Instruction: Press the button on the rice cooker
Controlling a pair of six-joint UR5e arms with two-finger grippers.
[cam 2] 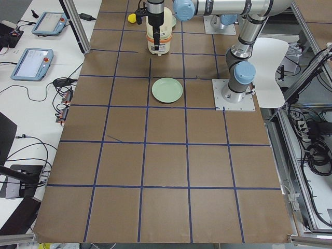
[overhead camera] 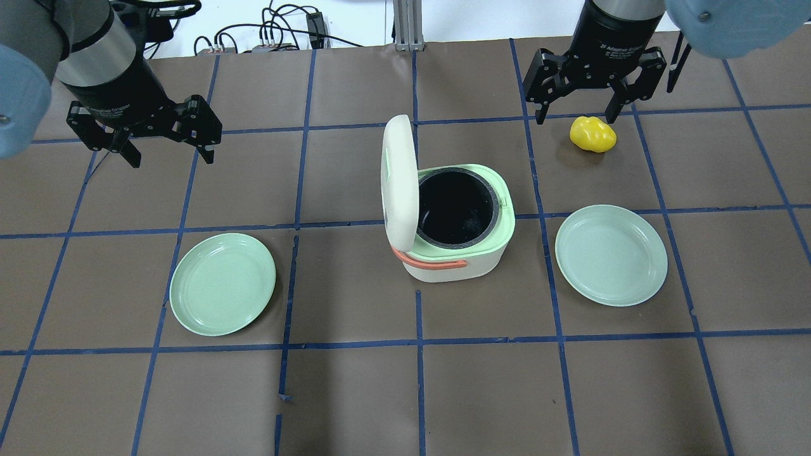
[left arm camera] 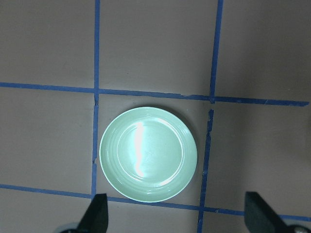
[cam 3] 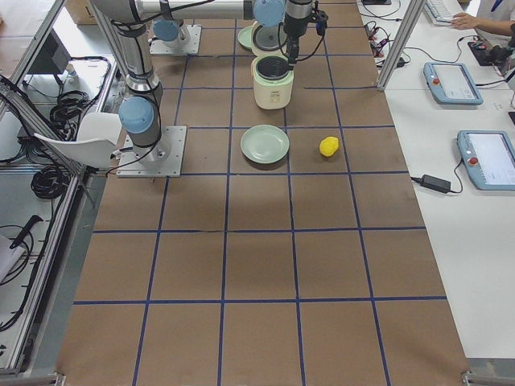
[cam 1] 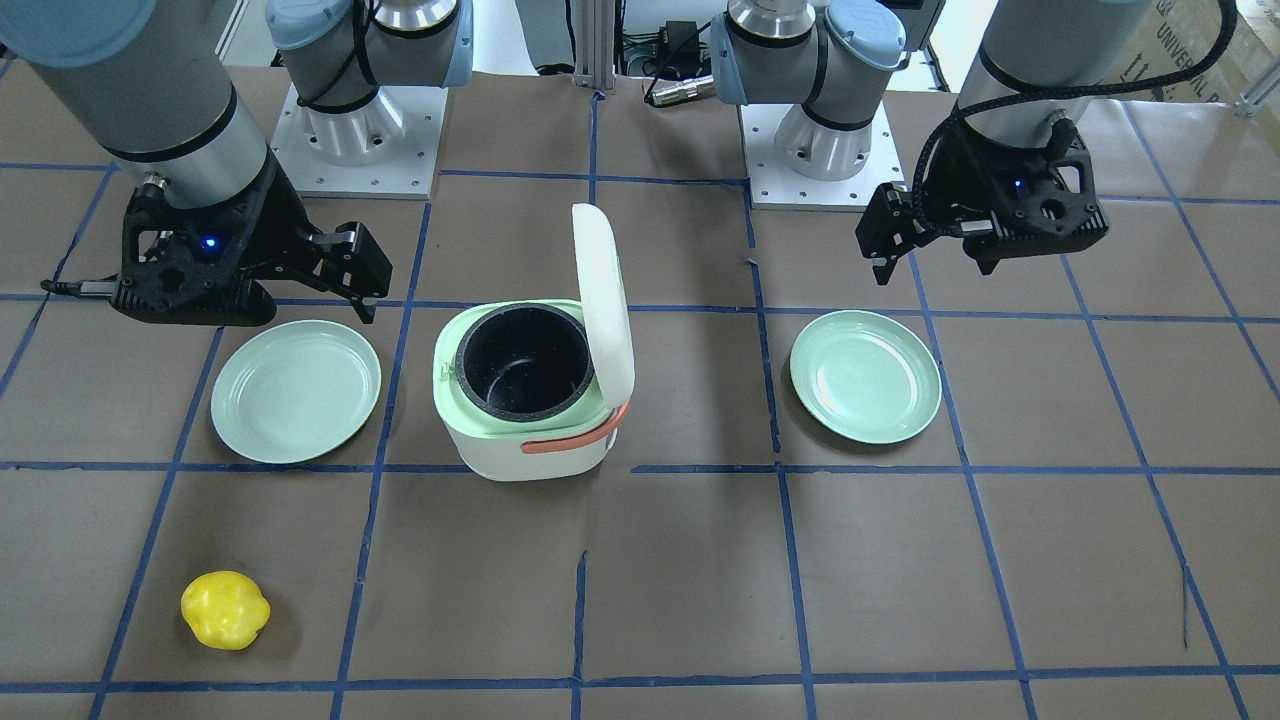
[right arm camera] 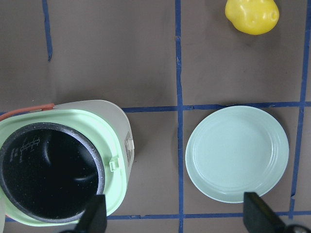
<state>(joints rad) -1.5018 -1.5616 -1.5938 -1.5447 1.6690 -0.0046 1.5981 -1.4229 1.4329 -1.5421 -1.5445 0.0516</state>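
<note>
Your tabletop [overhead camera: 418, 392] carries the rice cooker [overhead camera: 456, 269] at centre frame in the overhead view, within reach of either arm. Its lid [overhead camera: 399, 180] stands upright and the dark pot is bare, so the release looks already pressed. A green plate [overhead camera: 222, 283] sits lower left and a second plate [overhead camera: 611, 254] right of the cooker, both well apart from it. The yellow lumpy object [overhead camera: 592, 134] lies upper right, below the right fingers [right arm camera: 95, 216]. Those are spread wide and hold nothing. The left fingers [left arm camera: 97, 213] are the same, above the green plate. Only the right wrist view shows you clearly the small catch [right arm camera: 114, 165] on the cooker's rim, facing the second plate. Overhead it barely reads.
</note>
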